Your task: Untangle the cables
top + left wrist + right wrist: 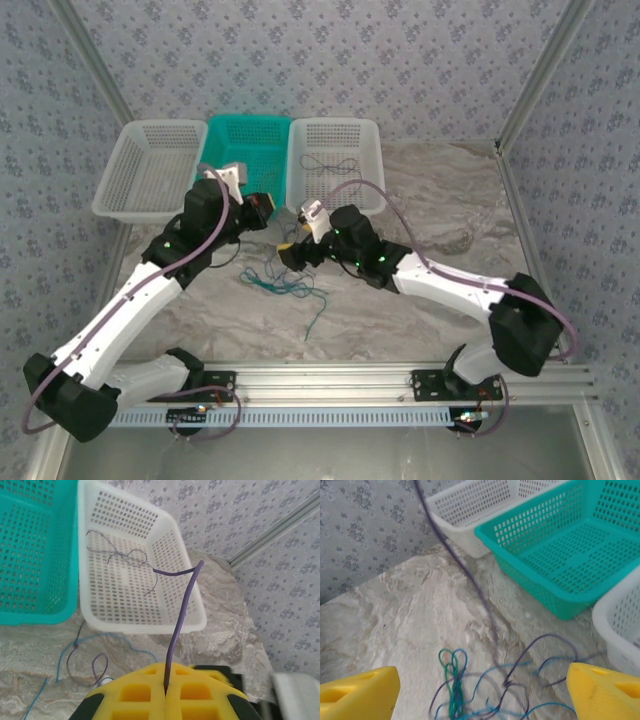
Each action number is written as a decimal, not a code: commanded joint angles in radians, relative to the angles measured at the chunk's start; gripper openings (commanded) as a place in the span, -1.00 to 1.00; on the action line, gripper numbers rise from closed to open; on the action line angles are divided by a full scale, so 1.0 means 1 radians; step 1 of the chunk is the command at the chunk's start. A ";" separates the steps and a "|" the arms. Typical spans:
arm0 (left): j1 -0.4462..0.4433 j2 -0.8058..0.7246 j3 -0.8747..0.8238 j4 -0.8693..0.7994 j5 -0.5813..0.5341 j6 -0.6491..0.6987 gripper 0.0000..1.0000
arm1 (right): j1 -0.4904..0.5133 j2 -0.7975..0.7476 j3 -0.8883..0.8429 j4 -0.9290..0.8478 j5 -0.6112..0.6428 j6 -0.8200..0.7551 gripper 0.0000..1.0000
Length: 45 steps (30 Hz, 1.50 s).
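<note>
The cables lie as a loose tangle of blue, green and dark purple strands on the marble table, between the two arms. My left gripper sits high above the tangle's left side. In the left wrist view its yellow fingers are pressed together on a purple cable that rises from between them. My right gripper hovers over the tangle, with its fingers far apart and nothing between them. A taut purple strand runs up and away from the pile. Another thin dark cable lies inside the right white basket.
Three baskets stand in a row at the back: a white one on the left, a teal one in the middle and the white one on the right. Patterned walls and a metal frame post close in the table.
</note>
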 commanded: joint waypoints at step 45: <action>0.600 0.733 1.658 -0.202 0.384 0.032 -1.00 | 0.014 0.113 -0.544 0.264 0.266 0.118 -0.79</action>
